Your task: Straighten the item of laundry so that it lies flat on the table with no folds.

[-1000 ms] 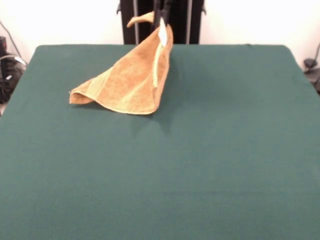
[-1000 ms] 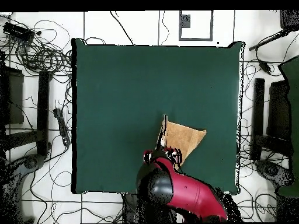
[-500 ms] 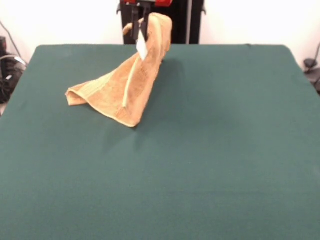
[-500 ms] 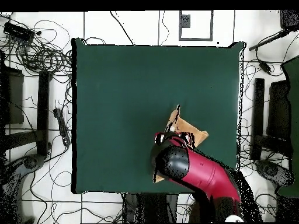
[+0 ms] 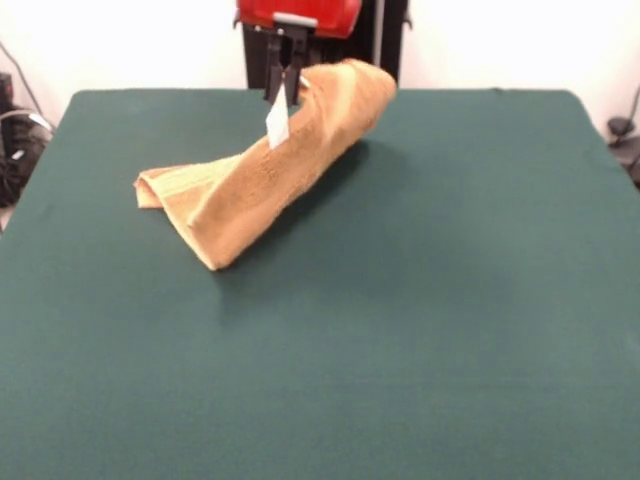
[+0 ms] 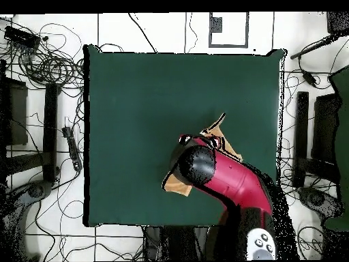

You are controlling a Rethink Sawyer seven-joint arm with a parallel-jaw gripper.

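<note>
The gripper (image 5: 285,85) hangs under the red arm (image 5: 298,13) at the far side of the table (image 5: 450,300), a little left of centre in the front view. Its two dark fingers (image 5: 272,70) stand close together and pinch the raised part of the towel (image 5: 270,170), so it is closed on the cloth.

From the pinch the towel drapes over in a rounded hump to the right of the fingers, then slopes down toward the near left. Its long axis runs on that diagonal, from the lifted far-right end to a low corner hanging just above the table nearer the camera. A second, flatter lobe lies on the felt to the left, with a paler woven band along it. The cloth is folded over itself and only its left part touches the table.

A small white tag (image 5: 277,123) hangs just under the fingers; no writing on it can be read.

In the overhead view the arm (image 6: 225,187) covers most of the towel (image 6: 219,134), which shows as tan pieces at either side of the wrist, on the half of the table (image 6: 136,102) close to the robot's base. Cables (image 6: 41,61) lie on the floor around the table.
</note>
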